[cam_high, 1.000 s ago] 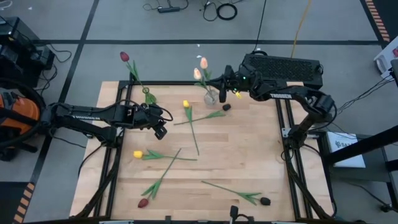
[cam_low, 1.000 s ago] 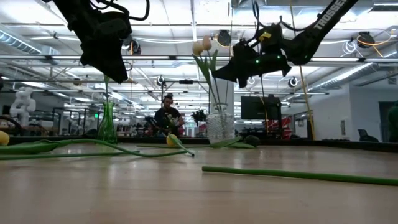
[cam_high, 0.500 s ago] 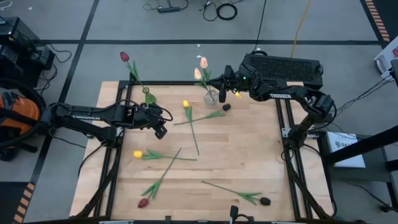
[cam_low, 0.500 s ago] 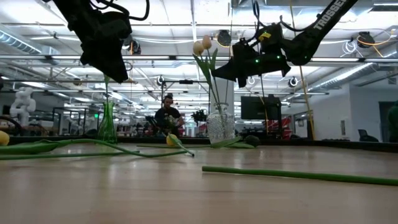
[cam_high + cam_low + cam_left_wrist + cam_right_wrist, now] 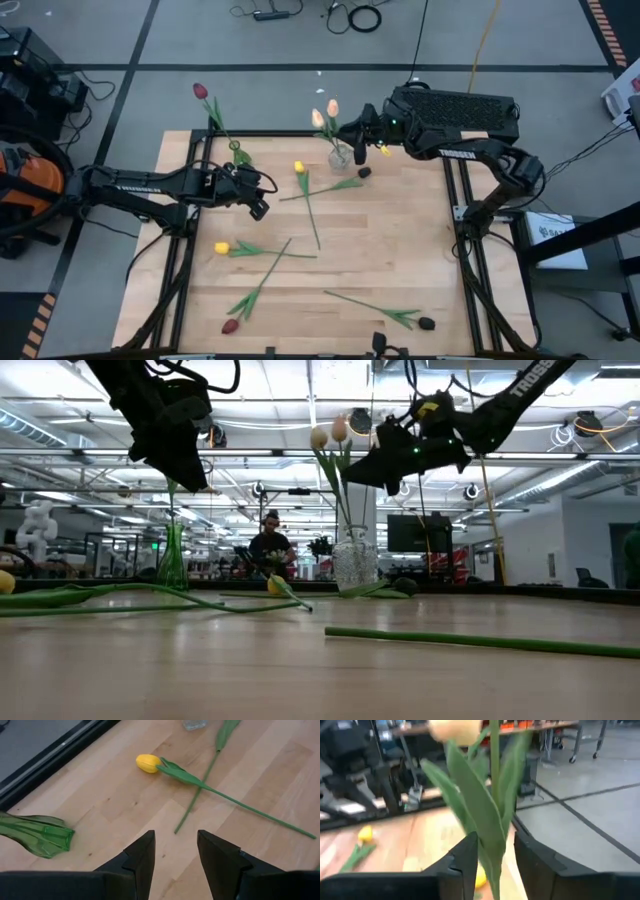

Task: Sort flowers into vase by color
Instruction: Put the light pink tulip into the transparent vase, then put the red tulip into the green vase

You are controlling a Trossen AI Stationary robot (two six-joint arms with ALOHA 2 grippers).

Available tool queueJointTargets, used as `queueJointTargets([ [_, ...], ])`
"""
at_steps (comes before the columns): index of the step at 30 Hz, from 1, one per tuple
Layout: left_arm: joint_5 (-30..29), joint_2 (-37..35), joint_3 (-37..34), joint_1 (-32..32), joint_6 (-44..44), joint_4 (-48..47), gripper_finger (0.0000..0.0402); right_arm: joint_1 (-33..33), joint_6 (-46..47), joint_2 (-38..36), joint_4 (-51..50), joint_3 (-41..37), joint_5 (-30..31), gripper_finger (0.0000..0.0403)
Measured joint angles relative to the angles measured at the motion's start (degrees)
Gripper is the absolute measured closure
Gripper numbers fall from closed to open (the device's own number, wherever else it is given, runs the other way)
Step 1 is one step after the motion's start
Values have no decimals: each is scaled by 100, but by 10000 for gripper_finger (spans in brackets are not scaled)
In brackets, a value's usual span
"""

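Observation:
A clear vase (image 5: 340,156) at the table's far edge holds two cream-peach tulips (image 5: 318,118) by their stems. A green vase (image 5: 240,156) at the far left holds a dark red tulip (image 5: 200,91). My right gripper (image 5: 360,128) hovers beside the clear vase at leaf height. It is open, with the peach tulips' leaves (image 5: 490,835) standing between its fingers. I cannot tell whether they touch. My left gripper (image 5: 262,196) hangs open over bare wood near a yellow tulip (image 5: 148,763) lying on the table.
More tulips lie flat on the wood: a yellow one (image 5: 221,247) at the left, a maroon one (image 5: 230,326) at the near edge, and dark-headed ones (image 5: 427,323) (image 5: 365,172). Their long stems (image 5: 480,642) cross the middle. A black frame rail (image 5: 455,215) borders the table.
My right gripper has risen a little beside the clear vase. The taller peach tulip's head has swung slightly toward the table's right and now stands more upright.

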Motion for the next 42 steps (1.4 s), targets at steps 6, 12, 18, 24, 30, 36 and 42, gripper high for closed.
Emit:
queueJointTargets([
  [6, 0, 0, 0, 0, 0, 0, 246, 0, -529, -233, -1757, 431, 32, 273],
  [12, 0, 0, 0, 0, 2, -2, 246, 0, -686, -251, -3228, 1086, 49, 273],
  [18, 0, 0, 0, -1, 2, -2, 246, 0, -502, -251, -5348, 2036, 585, 273],
  [24, 29, 0, 0, 0, 4, -7, 246, -4, 809, -255, -7212, 2729, 1248, 273],
  [30, 443, 0, 0, -2, -4, -184, 246, 279, 2140, -277, -8206, 2792, 1383, 273],
  [36, 1118, 0, 2, -2, -9, -617, 246, 1243, 3331, -350, -8989, 2792, 2559, 273],
  [42, 1368, 0, 2, -56, -9, -1013, 246, 2417, 4354, -469, -8824, 2762, 2775, 273],
])
